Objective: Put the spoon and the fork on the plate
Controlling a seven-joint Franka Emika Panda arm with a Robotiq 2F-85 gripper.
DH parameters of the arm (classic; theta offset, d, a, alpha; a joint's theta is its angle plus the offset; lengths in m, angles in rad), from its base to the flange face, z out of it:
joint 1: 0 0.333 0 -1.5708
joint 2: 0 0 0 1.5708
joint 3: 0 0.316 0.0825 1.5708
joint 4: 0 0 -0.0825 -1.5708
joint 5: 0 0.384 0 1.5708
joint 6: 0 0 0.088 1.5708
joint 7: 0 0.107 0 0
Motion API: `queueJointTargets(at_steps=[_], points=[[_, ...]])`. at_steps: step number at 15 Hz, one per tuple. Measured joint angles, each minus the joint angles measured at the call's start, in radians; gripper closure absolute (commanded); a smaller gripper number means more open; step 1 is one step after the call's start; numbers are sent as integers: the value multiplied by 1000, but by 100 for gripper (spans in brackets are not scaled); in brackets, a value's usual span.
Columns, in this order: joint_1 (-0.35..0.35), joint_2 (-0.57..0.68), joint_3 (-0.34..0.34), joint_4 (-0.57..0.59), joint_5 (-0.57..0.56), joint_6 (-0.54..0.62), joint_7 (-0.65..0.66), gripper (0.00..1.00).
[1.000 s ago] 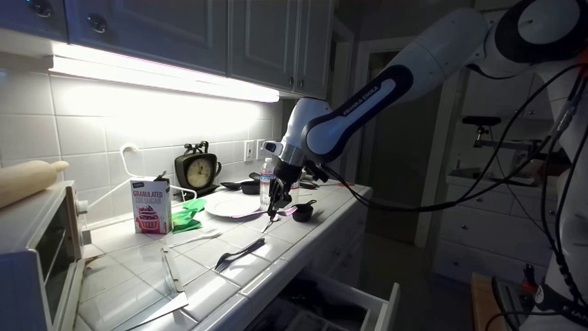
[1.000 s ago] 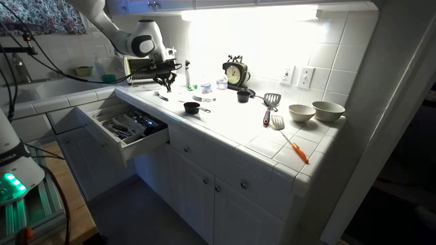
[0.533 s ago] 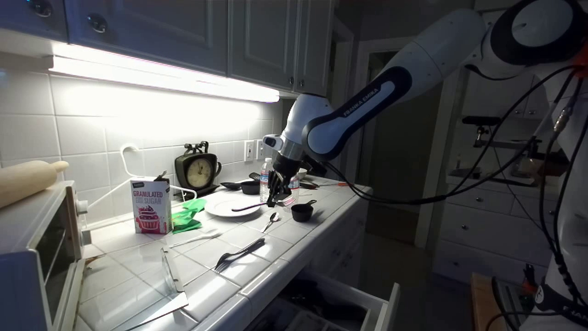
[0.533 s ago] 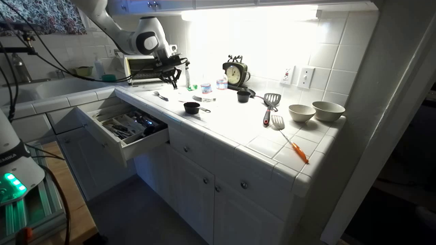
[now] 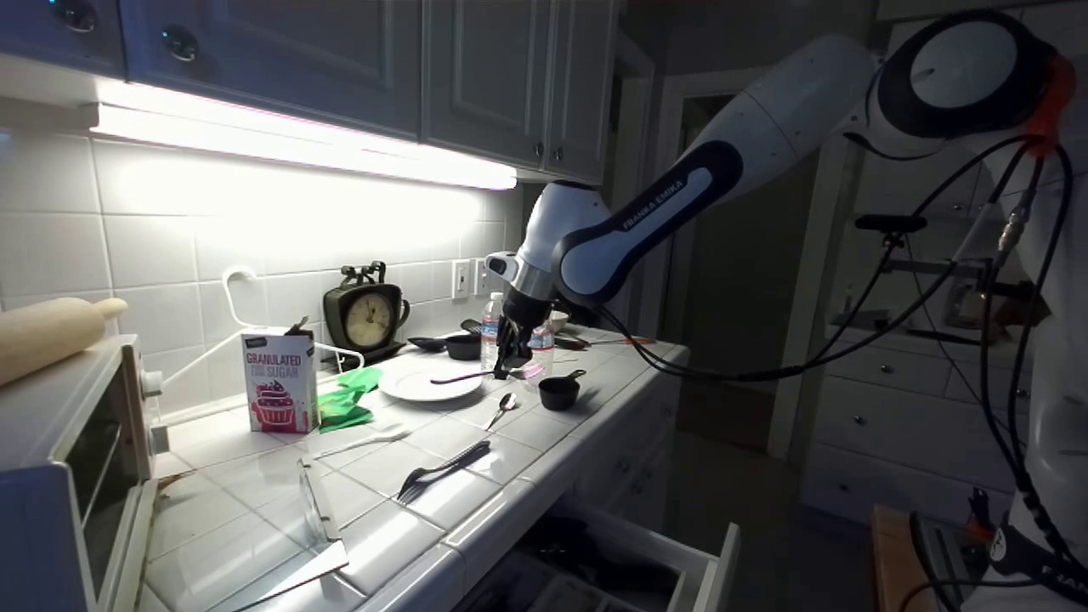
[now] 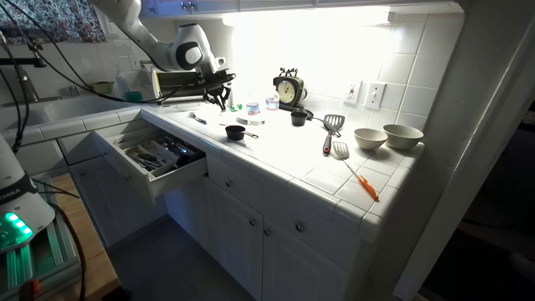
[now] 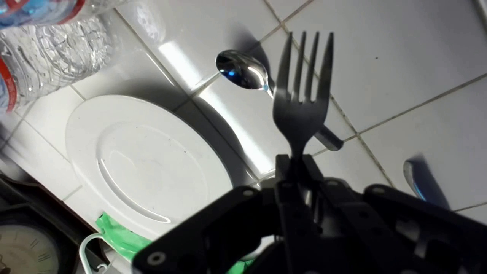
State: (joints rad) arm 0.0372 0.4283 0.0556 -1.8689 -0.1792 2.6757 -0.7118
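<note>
The claw [image 7: 296, 161] pinches the fork [image 7: 300, 116] by its neck; below it lie the spoon [image 7: 242, 71] and, to one side, the plate [image 7: 152, 163]. So narrow a hold could let the fork swivel and miss.

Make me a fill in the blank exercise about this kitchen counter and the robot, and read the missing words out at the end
1. In the wrist view, the gripper is shut on a four-tined metal ____.
2. The spoon lies on a counter surfaced with square white ____.
3. The printed word after "granulated" on the box is ____.
4. The round plate is plain and coloured ____.

Missing words, in order: fork; tiles; sugar; white.
</note>
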Motion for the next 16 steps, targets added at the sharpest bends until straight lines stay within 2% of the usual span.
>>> queueJointTargets(at_steps=[3, 9, 10, 16], points=[[2, 18, -7, 20, -4, 0, 47, 92], [3, 20, -7, 23, -4, 0, 56, 92], [3, 20, -7, 23, -4, 0, 56, 98], [-13, 32, 1, 41, 2, -5, 108, 98]])
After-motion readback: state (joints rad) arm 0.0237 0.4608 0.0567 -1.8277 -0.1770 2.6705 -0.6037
